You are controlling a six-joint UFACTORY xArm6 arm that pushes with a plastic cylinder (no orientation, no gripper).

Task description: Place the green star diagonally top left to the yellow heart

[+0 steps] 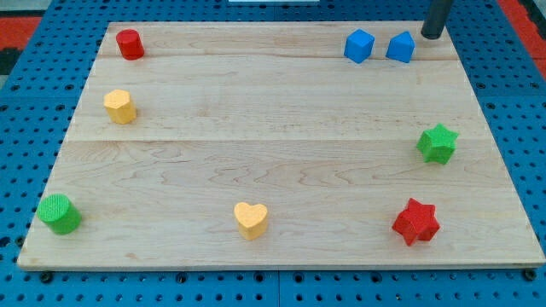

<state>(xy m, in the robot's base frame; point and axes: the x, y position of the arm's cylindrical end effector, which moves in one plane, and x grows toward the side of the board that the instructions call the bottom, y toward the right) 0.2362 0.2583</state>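
The green star (437, 143) lies near the board's right edge, about mid-height. The yellow heart (251, 219) lies near the view's bottom, a little left of centre, far to the lower left of the star. My tip (431, 37) is at the view's top right, just right of the two blue blocks and well above the green star, touching no block.
Two blue blocks (359, 45) (400, 47) sit side by side at the top right. A red cylinder (130, 43) is at the top left, a yellow block (119, 106) below it, a green cylinder (59, 213) at the bottom left, a red star (415, 222) at the bottom right. The wooden board (281, 111) rests on blue pegboard.
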